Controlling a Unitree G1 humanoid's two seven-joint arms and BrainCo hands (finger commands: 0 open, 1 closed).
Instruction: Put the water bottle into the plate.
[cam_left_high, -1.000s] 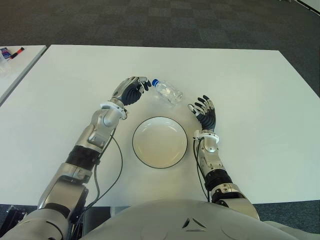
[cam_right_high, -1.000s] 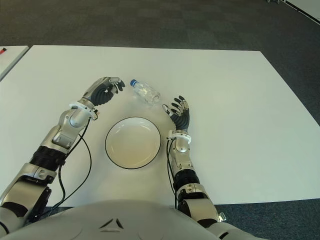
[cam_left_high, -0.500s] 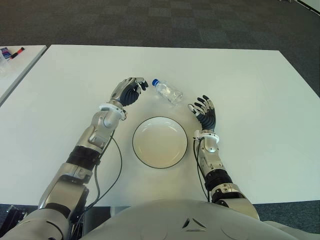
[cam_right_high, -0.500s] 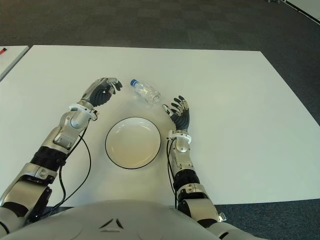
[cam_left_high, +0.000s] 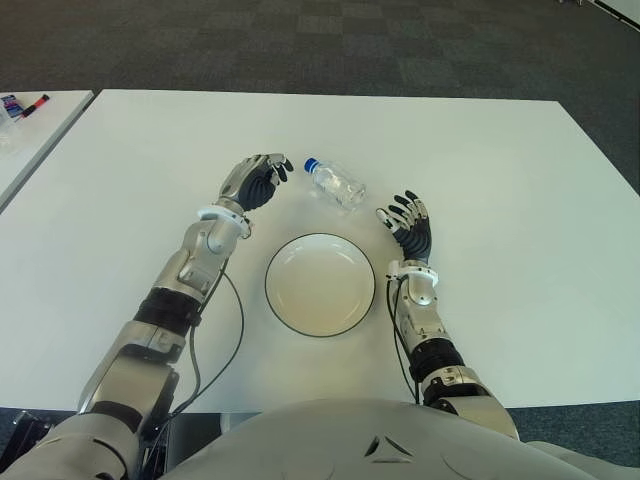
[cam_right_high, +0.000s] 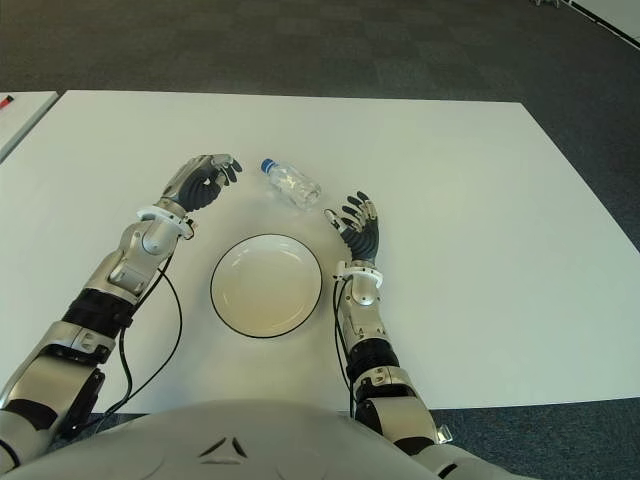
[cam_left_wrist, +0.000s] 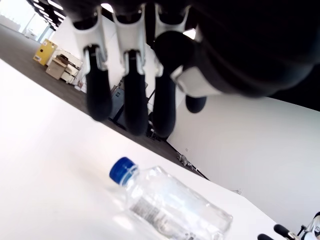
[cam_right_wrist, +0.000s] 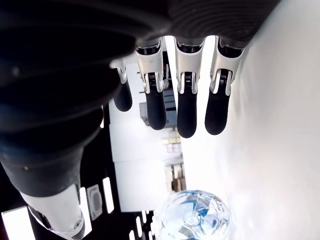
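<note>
Water bottle (cam_left_high: 334, 183) lies on its side on desk (cam_left_high: 500, 170), beyond plate (cam_left_high: 320, 284), between left hand (cam_left_high: 255, 181) and right hand (cam_left_high: 408, 226). Both fingers released, empty. Risk: bottle rolls off toward far edge if nudged.

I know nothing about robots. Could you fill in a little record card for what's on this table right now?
Table: white
Water bottle: clear, blue cap, lying on its side beyond the plate
Plate: white with dark rim, holds nothing
Left robot hand: near the cap end, fingers relaxed, not touching the bottle
Right robot hand: open, near the bottle's base, holding nothing
Task progress: bottle not yet in plate
</note>
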